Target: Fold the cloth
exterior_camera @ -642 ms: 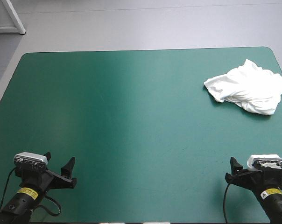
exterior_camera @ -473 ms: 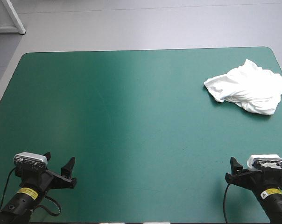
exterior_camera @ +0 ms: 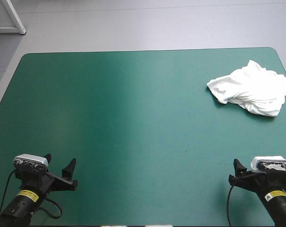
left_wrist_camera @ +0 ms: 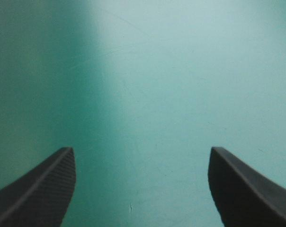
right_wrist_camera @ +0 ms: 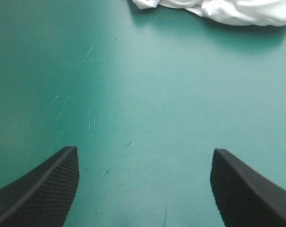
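The white T-shirt (exterior_camera: 252, 90) lies as a crumpled heap near the table's far right corner. Its near edge also shows in the right wrist view, the T-shirt (right_wrist_camera: 228, 10) well ahead of that gripper. My left gripper (exterior_camera: 58, 166) rests at the near left of the table, open, with only bare teal-green cover between its fingers (left_wrist_camera: 39, 189). My right gripper (exterior_camera: 259, 166) sits at the near right, open too, nothing between its fingers (right_wrist_camera: 43, 187). Both grippers (left_wrist_camera: 140, 156) (right_wrist_camera: 144, 156) are far from the cloth.
The teal-green cover (exterior_camera: 133, 118) stretches bare across the middle and left of the table. Its right edge runs close beside the T-shirt. Faint scratches mark the cover ahead of the right gripper.
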Motion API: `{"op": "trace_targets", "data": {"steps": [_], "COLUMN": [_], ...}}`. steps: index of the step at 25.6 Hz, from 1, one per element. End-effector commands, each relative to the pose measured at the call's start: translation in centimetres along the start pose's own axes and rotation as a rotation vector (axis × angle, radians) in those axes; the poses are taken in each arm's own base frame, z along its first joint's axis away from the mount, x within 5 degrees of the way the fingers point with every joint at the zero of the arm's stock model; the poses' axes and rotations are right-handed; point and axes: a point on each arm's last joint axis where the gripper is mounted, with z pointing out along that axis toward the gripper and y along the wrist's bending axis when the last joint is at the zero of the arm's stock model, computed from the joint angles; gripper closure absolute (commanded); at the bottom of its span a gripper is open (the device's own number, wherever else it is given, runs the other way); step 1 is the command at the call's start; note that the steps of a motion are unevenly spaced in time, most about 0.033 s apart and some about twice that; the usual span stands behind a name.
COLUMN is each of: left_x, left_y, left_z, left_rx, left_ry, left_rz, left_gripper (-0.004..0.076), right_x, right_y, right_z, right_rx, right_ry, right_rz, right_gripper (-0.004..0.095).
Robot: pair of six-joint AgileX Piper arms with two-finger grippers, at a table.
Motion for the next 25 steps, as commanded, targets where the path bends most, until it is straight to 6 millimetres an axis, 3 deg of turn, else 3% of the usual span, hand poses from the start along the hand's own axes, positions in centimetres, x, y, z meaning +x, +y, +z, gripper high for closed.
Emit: {"op": "trace_targets", "data": {"steps": [1, 4, 7, 14, 18, 21, 25], "left_x": [-1.7, -1.7, -1.7, -2.0, -2.3, -2.4, -2.4], "left_y": [0.0, 0.0, 0.0, 0.0, 0.0, -0.2, -0.2], "left_z": [-0.4, -0.4, -0.4, -0.5, -0.7, -0.7, -0.7], "left_rx": [0.003, 0.003, 0.003, 0.004, 0.005, 0.026, 0.024], "left_ry": [-0.101, -0.101, -0.094, -0.107, -0.113, -0.117, -0.118], "left_rz": [-0.012, -0.012, -0.012, -0.015, -0.015, -0.06, -0.056], "left_gripper": [0.0159, 0.0159, 0.0159, 0.0159, 0.0159, 0.0159, 0.0159], "right_x": [-4.0, -8.1, -12.0, -20.3, -23.7, -25.7, -25.1], "right_y": [0.0, 0.1, -0.1, -0.8, -1.0, -1.6, -5.8], "right_z": [-1.4, -2.3, -1.6, 3.9, 8.2, 13.9, 21.2], "right_rx": [0.014, 0.031, 0.061, 0.15, 0.161, 0.176, 0.291], "right_ry": [-0.156, -0.194, -0.133, 0.002, 0.04, 0.087, 0.304], "right_rz": [-0.013, -0.02, -0.036, -0.022, -0.028, 0.022, 0.106], "right_gripper": [0.0179, 0.0179, 0.0179, 0.0181, 0.0181, 0.0181, 0.0181]}}
